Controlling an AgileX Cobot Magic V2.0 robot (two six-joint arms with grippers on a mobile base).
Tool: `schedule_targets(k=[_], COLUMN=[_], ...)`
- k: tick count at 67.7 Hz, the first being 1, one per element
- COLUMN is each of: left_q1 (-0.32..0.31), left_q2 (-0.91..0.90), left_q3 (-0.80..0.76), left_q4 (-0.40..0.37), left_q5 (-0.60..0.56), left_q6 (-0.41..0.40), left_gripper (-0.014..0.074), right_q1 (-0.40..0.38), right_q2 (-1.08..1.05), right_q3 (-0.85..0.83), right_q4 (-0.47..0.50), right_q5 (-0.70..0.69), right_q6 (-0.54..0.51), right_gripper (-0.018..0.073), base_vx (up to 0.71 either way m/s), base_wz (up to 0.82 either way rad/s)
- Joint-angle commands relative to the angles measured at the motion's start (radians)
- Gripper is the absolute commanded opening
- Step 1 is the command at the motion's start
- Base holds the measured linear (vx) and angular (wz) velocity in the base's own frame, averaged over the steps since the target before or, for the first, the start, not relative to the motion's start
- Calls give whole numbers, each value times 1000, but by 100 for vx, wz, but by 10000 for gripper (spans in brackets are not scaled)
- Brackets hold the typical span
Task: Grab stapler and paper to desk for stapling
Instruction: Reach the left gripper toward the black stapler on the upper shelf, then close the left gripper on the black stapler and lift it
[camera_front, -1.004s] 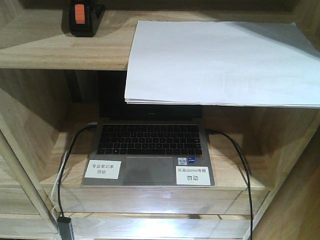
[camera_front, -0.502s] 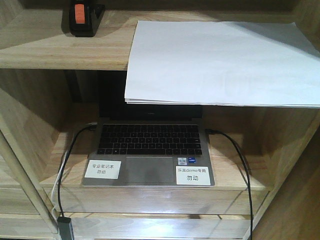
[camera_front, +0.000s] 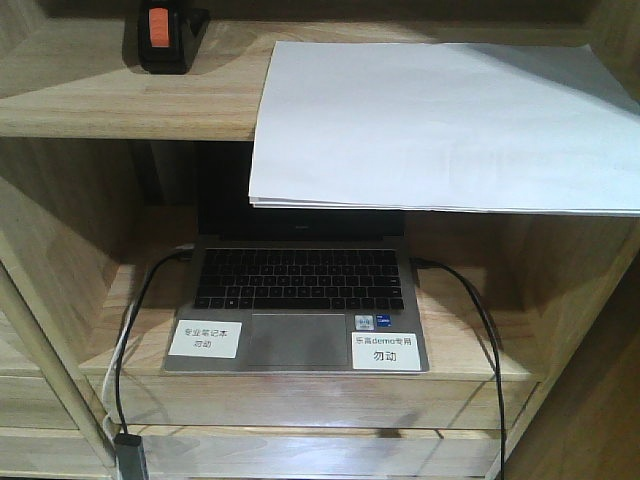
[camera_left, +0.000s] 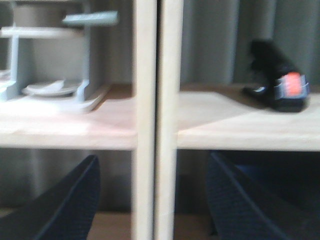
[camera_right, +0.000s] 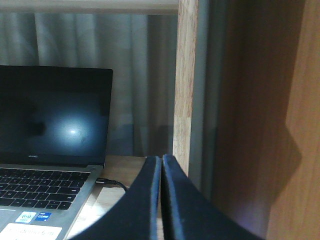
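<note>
One light-wood upright (camera_left: 150, 75) may be struck as the black orange-patched stapler (camera_left: 280, 85) is approached; left gripper (camera_left: 152, 162) spread, right gripper (camera_right: 161, 159) clenched empty.

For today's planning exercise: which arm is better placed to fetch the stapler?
Left, probably: the left gripper is open, facing the stapler; the right gripper is shut, down by the laptop.

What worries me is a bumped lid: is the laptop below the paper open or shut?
Open. The laptop shows its keyboard in the front view; the right wrist view shows its screen standing upright behind the keys.
</note>
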Motion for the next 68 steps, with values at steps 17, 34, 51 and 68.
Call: schedule_targets(k=[17,34,51,68], left_q1=[-237,-244,-341,-360], left_q2=[199,446,680,914], left_q3=[-163,-408,-658,-946], left_q4=[-12,-102,-142,-139], left_q5=[-65,-33,86,170], left_q6=[51,49,100,51], left_gripper=[447,447,447,447], right_q1=[-3,-3,-3,-3], right_q2=[-4,-4,-4,-4], right_q3=[2,2,2,2], right_q4=[-4,-4,-4,-3], right_q5=[-77,-77,-77,-77], right_q6=[-8,-8,-8,-8], right_gripper=[-10,-10,-10,-10], base_vx=[0,0,0,0], base_wz=[0,0,0,0])
